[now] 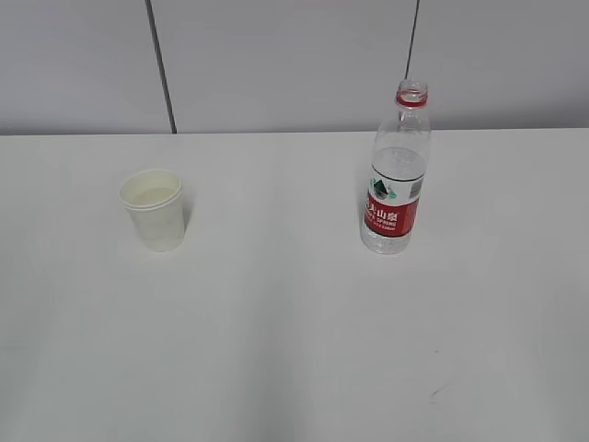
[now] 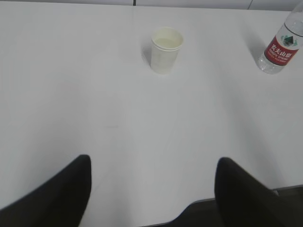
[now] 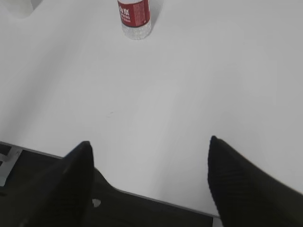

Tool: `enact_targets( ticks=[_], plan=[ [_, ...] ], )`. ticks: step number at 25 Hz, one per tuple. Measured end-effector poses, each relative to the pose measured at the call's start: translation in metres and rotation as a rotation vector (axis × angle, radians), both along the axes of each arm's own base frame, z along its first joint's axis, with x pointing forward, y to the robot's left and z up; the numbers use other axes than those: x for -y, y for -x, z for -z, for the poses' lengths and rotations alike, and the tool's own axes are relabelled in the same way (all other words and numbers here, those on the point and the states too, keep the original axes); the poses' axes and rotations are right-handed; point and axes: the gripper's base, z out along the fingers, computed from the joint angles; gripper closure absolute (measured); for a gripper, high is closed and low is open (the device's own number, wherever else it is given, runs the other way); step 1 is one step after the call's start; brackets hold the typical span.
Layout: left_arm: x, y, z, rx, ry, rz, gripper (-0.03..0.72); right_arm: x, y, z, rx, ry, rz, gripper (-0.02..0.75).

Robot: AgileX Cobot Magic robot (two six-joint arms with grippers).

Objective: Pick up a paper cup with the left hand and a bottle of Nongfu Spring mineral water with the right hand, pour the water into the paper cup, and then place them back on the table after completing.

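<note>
A white paper cup [image 1: 155, 210] stands upright on the white table [image 1: 276, 350] at the left; it holds some pale liquid. It also shows in the left wrist view [image 2: 166, 49]. A clear Nongfu Spring bottle [image 1: 398, 175] with a red label and no cap stands upright at the right, with water in its lower part. It also shows in the left wrist view [image 2: 280, 45] and the right wrist view [image 3: 135, 17]. My left gripper [image 2: 154, 163] is open and empty, near the table's front edge, far from the cup. My right gripper [image 3: 149, 146] is open and empty, far from the bottle. Neither arm shows in the exterior view.
A grey wall with two dark seams [image 1: 161, 64] stands behind the table. The table's front edge [image 3: 156, 201] lies just under both grippers. A small dark mark [image 1: 440, 394] is on the tabletop at the front right.
</note>
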Motion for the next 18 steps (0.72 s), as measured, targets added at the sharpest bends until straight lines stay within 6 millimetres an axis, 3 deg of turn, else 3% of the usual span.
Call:
enact_targets(
  ticks=[6,18],
  plan=[
    [-0.001,0.008,0.026,0.077,0.021,0.009,0.189,0.001,0.007,0.017,0.033,0.002,-0.004,0.183],
    [0.007,-0.011,0.052,0.066,-0.052,0.094,0.19,0.0,-0.002,0.028,0.025,0.008,-0.005,0.183]
  ],
)
